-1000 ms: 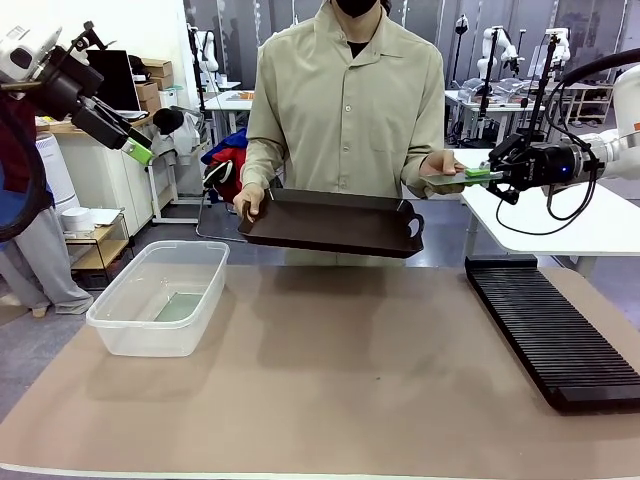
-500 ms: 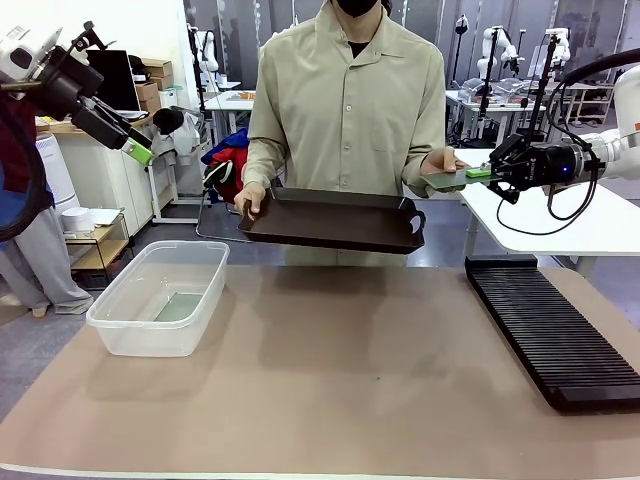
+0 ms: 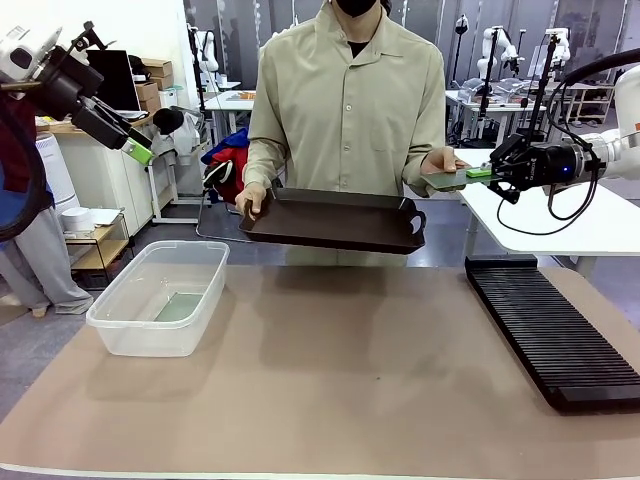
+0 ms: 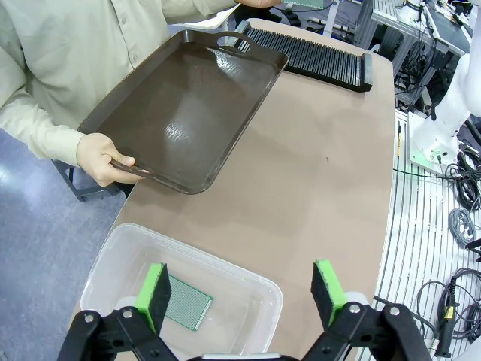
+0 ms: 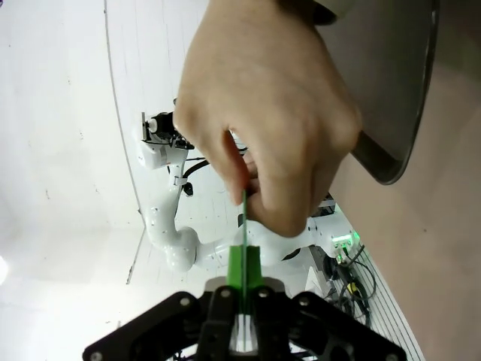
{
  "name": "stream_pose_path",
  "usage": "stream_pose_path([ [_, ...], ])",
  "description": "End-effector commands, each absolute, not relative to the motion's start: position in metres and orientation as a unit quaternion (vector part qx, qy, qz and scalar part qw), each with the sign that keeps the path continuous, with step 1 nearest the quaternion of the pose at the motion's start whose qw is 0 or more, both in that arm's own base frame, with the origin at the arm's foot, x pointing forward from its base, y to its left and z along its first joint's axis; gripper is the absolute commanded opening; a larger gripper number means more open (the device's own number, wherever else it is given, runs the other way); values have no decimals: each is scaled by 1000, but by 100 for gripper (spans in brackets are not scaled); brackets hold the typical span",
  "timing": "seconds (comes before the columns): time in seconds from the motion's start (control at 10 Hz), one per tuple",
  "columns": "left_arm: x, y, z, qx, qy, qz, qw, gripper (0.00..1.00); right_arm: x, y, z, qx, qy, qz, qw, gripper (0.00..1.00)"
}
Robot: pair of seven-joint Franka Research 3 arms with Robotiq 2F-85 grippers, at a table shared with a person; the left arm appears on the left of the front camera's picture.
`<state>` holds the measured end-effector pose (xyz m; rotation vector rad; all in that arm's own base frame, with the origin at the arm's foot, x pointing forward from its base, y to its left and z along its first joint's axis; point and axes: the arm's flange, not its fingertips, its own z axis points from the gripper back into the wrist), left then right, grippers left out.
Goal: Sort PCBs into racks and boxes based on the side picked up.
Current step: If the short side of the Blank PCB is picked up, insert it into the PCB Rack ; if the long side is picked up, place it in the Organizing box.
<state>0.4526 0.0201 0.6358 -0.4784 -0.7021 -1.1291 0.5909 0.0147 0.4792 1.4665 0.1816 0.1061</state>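
Tan table mat [image 3: 350, 390]: clear tub [image 3: 120, 335], near left, holds one PCB [image 3: 180, 307]; black rack [image 3: 555, 330] right. Right gripper [image 3: 482, 174] clamps second PCB [image 3: 450, 181] at person's hand [image 3: 440, 162], far right. Left gripper [image 4: 240, 293] spread wide. White bench [image 3: 600, 225] behind.

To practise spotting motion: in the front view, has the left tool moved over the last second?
No. The left tool hangs open in the same spot as before, above the clear box and in front of the same part of the white cabinet.

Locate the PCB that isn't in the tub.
Front view, right side: the PCB is held flat between the person's hand and the right end effector, which is shut on its edge, raised near the rack's far end.
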Motion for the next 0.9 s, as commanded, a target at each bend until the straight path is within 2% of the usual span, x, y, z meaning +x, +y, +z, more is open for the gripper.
stream_pose_path([
  [0.0,452,20,634,-220,-321,-525,757,100,591,15,479,668,83,49,738,0],
  [0.8,452,20,634,-220,-321,-525,757,100,591,15,479,668,83,49,738,0],
])
